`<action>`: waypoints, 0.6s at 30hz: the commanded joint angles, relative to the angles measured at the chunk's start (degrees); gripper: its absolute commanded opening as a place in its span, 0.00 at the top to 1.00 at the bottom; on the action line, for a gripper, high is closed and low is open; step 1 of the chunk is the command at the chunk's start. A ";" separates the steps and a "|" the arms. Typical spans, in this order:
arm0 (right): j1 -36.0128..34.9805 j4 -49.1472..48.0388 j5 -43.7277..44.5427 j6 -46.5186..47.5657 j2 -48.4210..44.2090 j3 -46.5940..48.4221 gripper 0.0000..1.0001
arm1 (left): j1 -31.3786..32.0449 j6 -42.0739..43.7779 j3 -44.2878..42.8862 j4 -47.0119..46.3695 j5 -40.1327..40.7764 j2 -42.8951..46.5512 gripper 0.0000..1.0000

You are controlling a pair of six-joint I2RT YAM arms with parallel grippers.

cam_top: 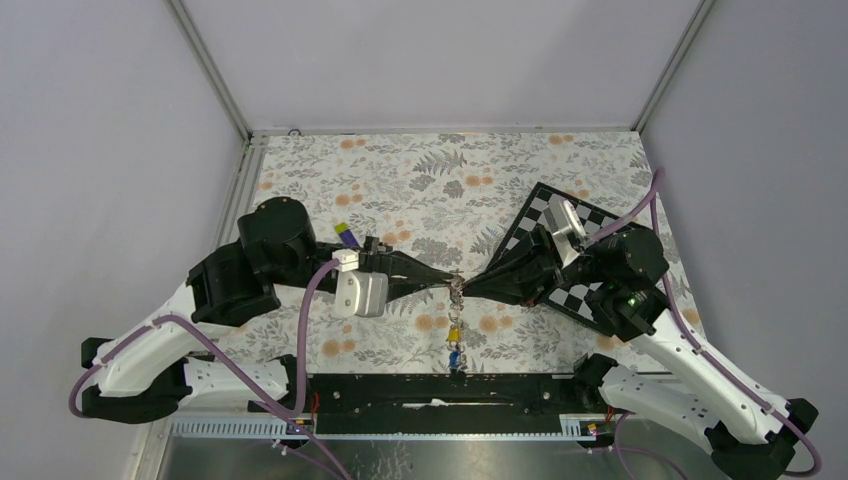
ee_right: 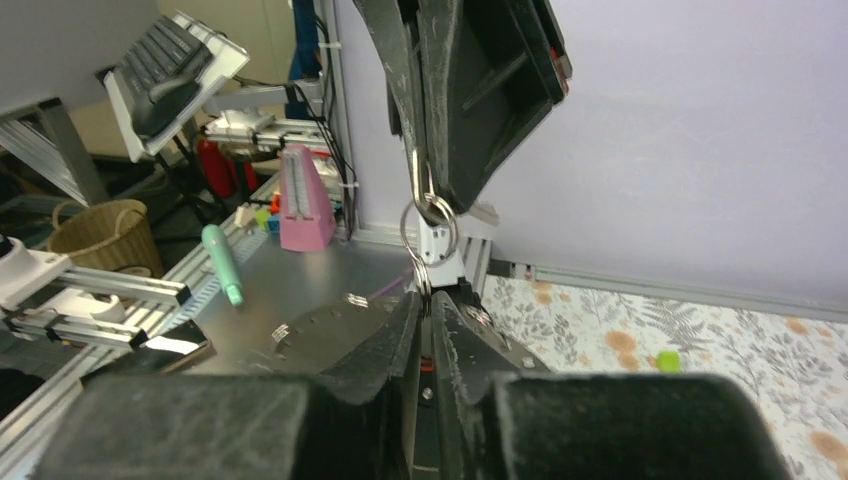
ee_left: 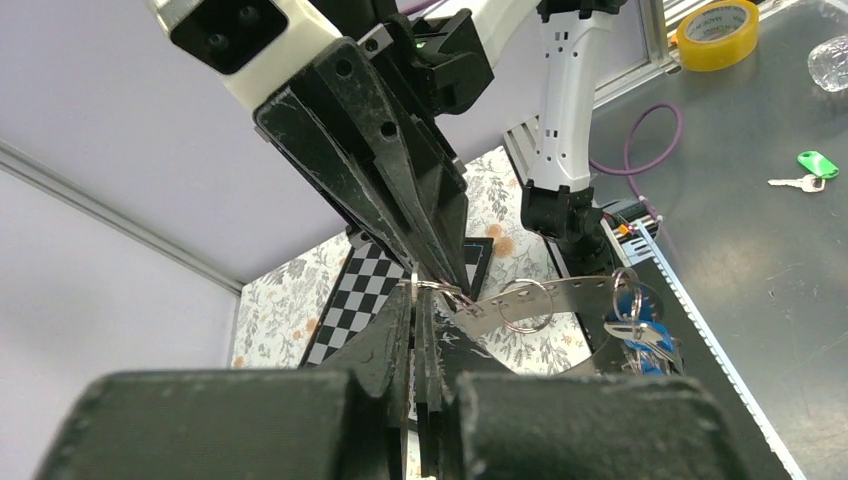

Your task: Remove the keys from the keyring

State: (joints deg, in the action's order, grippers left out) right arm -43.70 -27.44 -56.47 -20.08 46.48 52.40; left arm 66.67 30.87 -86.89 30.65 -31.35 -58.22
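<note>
And there was the tabletop, dressed in a floral cloth of grey leaves and orange blooms, boxed in by plain pale walls and slim metal frame posts. A checkered board lay at the right, partly under the right arm, and a purple-and-green block sat on the cloth by the left arm. Over the near middle, the two arms met tip to tip. The left pincer was pressed together on a thin wire loop. The right pincer had its fingers almost together at the same spot, and I couldn't tell whether they gripped. The keys dangled below the meeting point, above the cloth, and the flat grey keyring hung just beside the left fingers. Beyond the cell, a yellow tape roll rested on a grey metal sheet, and a wicker basket stood in the room.
</note>
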 commanded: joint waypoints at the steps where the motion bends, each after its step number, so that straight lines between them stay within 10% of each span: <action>1: 0.06 5.90 3.02 4.12 -1.55 1.22 0.83 | -0.32 1.53 -4.04 -6.48 -1.43 1.38 1.00; 18: 0.07 16.11 20.83 11.58 -7.32 2.08 0.58 | -0.32 -0.11 -4.29 -6.53 3.12 0.38 1.00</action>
State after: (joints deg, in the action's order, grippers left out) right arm -43.70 -15.00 -45.12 -12.75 41.78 52.31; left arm 66.67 31.24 -88.18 29.47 -30.74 -58.22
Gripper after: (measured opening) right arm 0.414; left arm 0.018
